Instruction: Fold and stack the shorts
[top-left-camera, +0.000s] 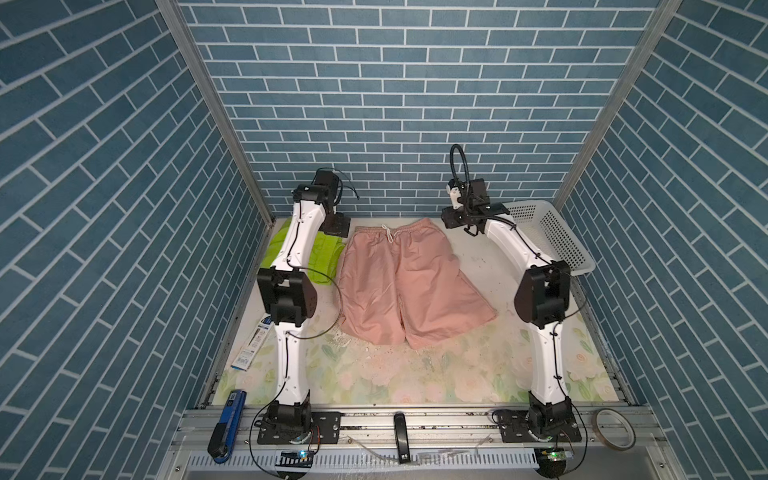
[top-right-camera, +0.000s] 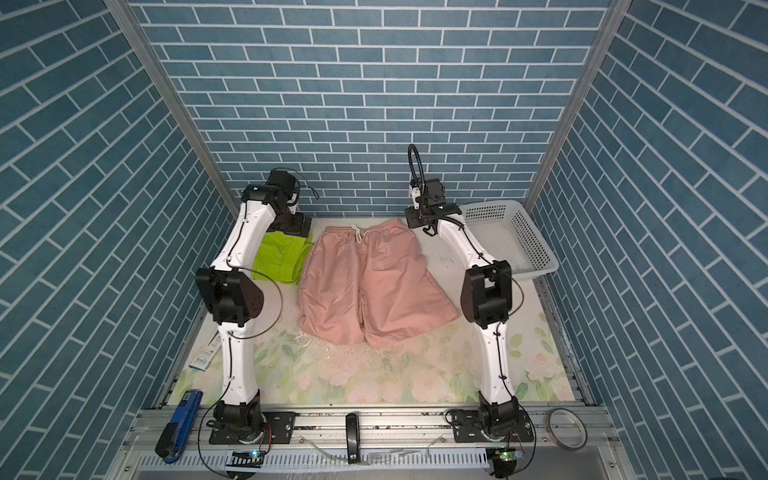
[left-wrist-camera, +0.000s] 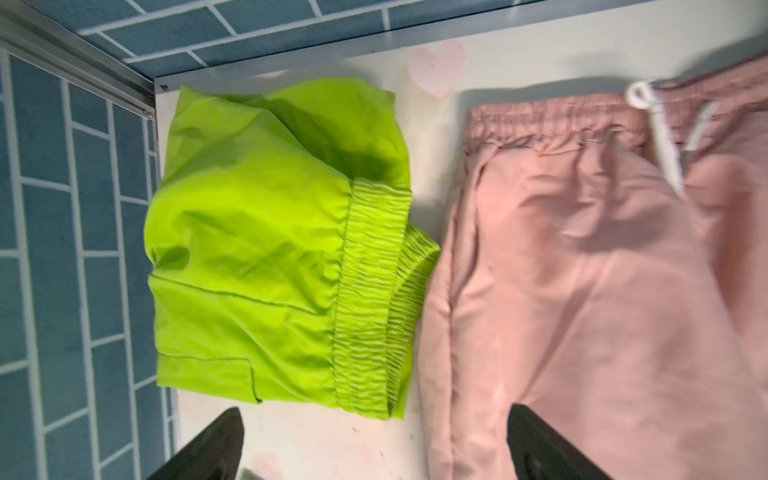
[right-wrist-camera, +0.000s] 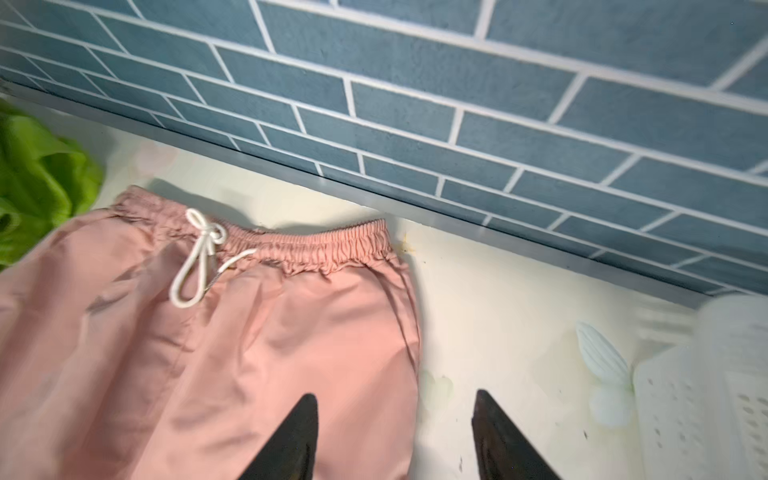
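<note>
The pink shorts (top-left-camera: 411, 282) (top-right-camera: 370, 282) lie spread flat, unfolded, on the middle of the table's back half. Their waistband is toward the back wall and both legs point to the front. The white drawstring (top-left-camera: 390, 235) (right-wrist-camera: 199, 257) is tied in a bow at the middle of the waistband.

The green shorts (top-left-camera: 328, 257) (top-right-camera: 278, 257) lie folded in a small packet in the back left corner, just beside the pink pair. In the left wrist view the green shorts' (left-wrist-camera: 257, 257) gathered waistband faces the pink shorts (left-wrist-camera: 582, 291) and meets their side edge. In both top views the left arm covers part of the green pair.

The left gripper (left-wrist-camera: 374, 411) hangs above the seam between the two pairs. Its jaws are wide apart and empty.

The right gripper (right-wrist-camera: 395, 395) hangs over the pink pair's right waist corner. Its jaws are apart, one finger over pink cloth (right-wrist-camera: 208, 353) and one over bare table, gripping nothing.

The white basket (top-left-camera: 557, 237) (top-right-camera: 523, 241) stands in the back right corner, apart from the shorts; no shorts show in it. The table (top-left-camera: 415, 374) has a pale flowered cover. On the front rail lie a blue tool (top-left-camera: 226, 424) at the left and a tape roll (top-left-camera: 615, 428) at the right.
</note>
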